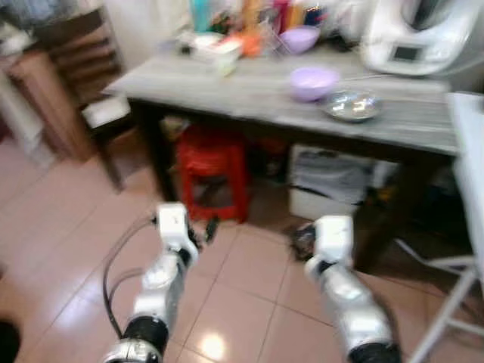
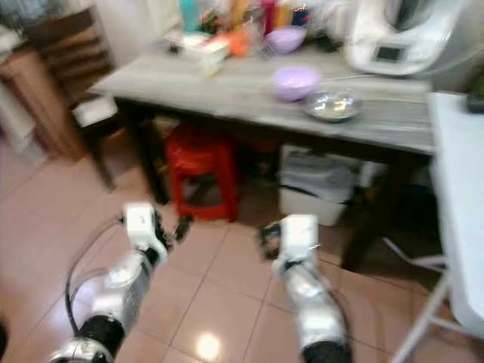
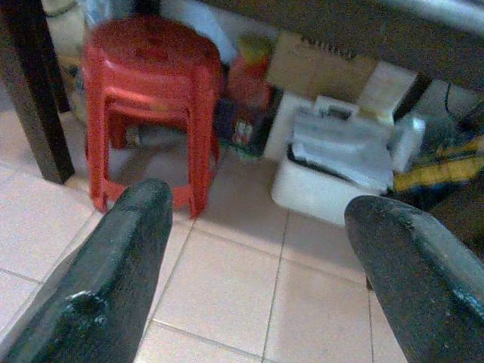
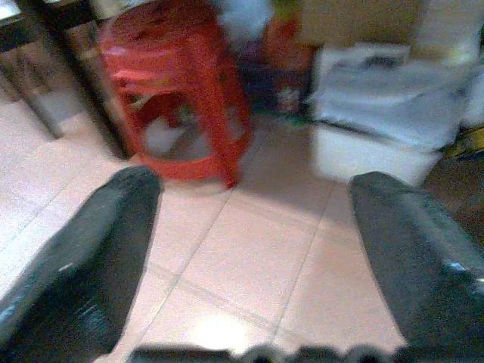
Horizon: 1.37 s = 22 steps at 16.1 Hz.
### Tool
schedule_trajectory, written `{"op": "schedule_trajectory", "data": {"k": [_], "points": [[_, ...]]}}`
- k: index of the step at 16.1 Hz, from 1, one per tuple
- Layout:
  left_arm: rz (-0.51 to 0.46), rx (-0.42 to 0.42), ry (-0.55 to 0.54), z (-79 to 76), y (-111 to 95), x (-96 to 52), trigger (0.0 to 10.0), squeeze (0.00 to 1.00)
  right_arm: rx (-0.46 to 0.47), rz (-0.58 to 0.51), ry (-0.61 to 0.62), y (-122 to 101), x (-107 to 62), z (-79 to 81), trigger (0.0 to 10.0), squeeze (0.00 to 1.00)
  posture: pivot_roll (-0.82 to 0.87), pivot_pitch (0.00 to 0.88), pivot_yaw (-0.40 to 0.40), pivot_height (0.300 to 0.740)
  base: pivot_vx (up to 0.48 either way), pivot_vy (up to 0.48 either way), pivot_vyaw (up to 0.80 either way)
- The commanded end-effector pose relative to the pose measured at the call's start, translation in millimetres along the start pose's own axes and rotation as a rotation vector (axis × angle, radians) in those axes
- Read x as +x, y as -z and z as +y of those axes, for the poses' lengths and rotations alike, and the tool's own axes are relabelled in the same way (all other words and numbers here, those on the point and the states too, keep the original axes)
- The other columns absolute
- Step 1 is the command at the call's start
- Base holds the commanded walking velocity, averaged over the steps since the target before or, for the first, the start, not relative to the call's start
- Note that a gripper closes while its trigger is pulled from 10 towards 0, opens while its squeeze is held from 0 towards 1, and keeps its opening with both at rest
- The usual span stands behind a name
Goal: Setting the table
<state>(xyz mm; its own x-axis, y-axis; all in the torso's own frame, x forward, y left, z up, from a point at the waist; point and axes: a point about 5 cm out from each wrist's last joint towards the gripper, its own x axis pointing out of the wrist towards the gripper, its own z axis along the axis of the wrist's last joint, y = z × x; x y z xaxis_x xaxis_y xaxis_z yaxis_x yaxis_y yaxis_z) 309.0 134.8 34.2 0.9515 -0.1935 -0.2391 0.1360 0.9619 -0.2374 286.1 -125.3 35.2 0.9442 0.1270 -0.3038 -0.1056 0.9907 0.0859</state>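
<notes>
A grey wooden table [image 1: 249, 94] stands ahead of me. On it sit a purple bowl [image 1: 313, 82] and, just to its right, a shiny metal bowl [image 1: 352, 105]. A second purple bowl [image 1: 299, 38] rests at the back among bottles and containers. My left gripper [image 3: 257, 219] is held low over the tiled floor, in front of the table, open and holding nothing. My right gripper [image 4: 253, 204] hangs beside it at the same height, also open and holding nothing. The head views are blurred.
A red plastic stool [image 1: 212, 170] and a white bin [image 1: 325, 185] sit under the table. A large white kitchen appliance [image 1: 416, 34] occupies the table's back right. A white folding table [image 1: 469, 151] stands at my right, a wooden chair [image 1: 83, 60] at the left.
</notes>
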Motion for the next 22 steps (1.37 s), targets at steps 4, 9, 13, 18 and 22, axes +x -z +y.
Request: {"op": "schedule_trajectory", "data": {"k": [4,9,13,18,22], "points": [[-0.014,-0.003,-0.036,15.3,-4,-2.5,10.0,0.0,-0.047,-0.026,0.057,-3,-0.9,-15.6,10.0,0.0,-0.05,0.0,0.07,0.74,0.0,0.0,0.0],[-0.098,0.041,-0.026,19.9,-17,-4.2,10.0,0.0,-0.104,-0.157,0.059,-21,-4.6,-20.7,10.0,0.0,-0.07,0.0,0.077,0.74,0.0,0.0,0.0],[-0.114,0.099,-0.017,36.6,-7,-40.2,10.0,0.0,-0.202,-0.232,-0.022,-25,-36.7,-23.8,10.0,0.0,-0.07,0.0,0.079,0.74,0.0,0.0,0.0],[-0.074,0.123,-0.087,60.2,17,-84.1,10.0,0.0,-0.234,-0.199,0.024,-14,-68.6,-43.5,10.0,0.0,-0.05,0.0,0.066,0.74,0.0,0.0,0.0],[-0.063,0.142,-0.106,62.3,14,-96.9,10.0,0.0,-0.199,-0.211,0.029,-15,-90.9,-51.8,10.0,0.0,-0.06,0.0,0.072,0.74,0.0,0.0,0.0]]}}
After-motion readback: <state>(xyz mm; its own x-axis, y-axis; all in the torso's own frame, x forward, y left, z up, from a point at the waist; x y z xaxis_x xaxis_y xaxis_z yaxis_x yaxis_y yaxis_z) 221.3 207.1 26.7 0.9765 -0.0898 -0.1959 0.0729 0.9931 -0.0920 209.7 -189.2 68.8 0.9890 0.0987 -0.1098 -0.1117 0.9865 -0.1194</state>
